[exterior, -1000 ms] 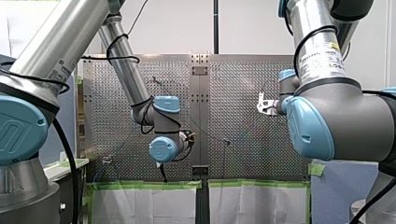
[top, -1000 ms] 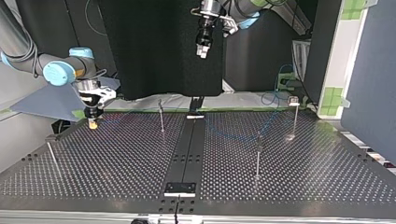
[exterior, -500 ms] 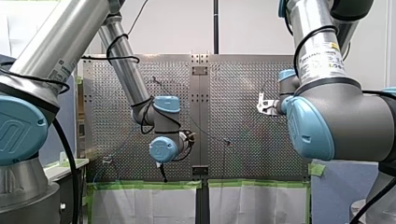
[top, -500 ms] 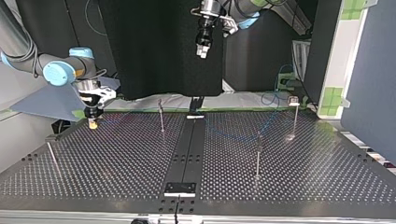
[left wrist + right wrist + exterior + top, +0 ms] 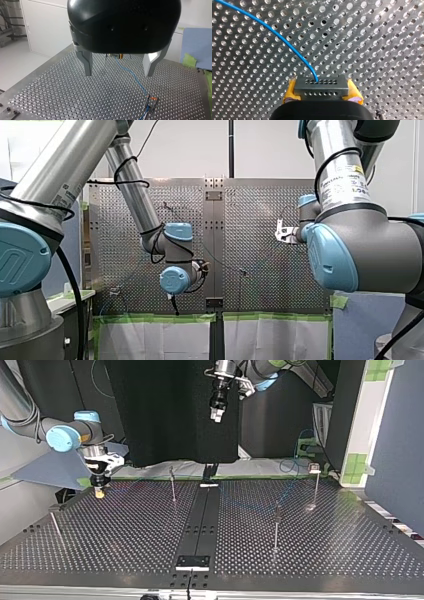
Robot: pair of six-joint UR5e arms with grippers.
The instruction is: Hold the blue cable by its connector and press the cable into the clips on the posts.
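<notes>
Perforated metal table [image 5: 125, 540] under two arms, pale wall behind in the front view.

At my right gripper [image 5: 322, 95], yellow pads [image 5: 290, 91] set wide apart against both sides of the grey connector [image 5: 321, 85], carried low by the table's far edge at the top view's left. Out of the connector's upper row of holes, blue cable [image 5: 274, 32] curving away over the perforations. At my left gripper [image 5: 118, 67], metal fingers [image 5: 86, 61] spread wide, gripping nothing, touching nothing, hung high above the table's middle. Ahead of those fingers, same cable lying across the table and reaching a clip on a post [image 5: 153, 101]. On my right arm's tube in the front view, printed label [image 5: 345, 182], lettering too small to read.
</notes>
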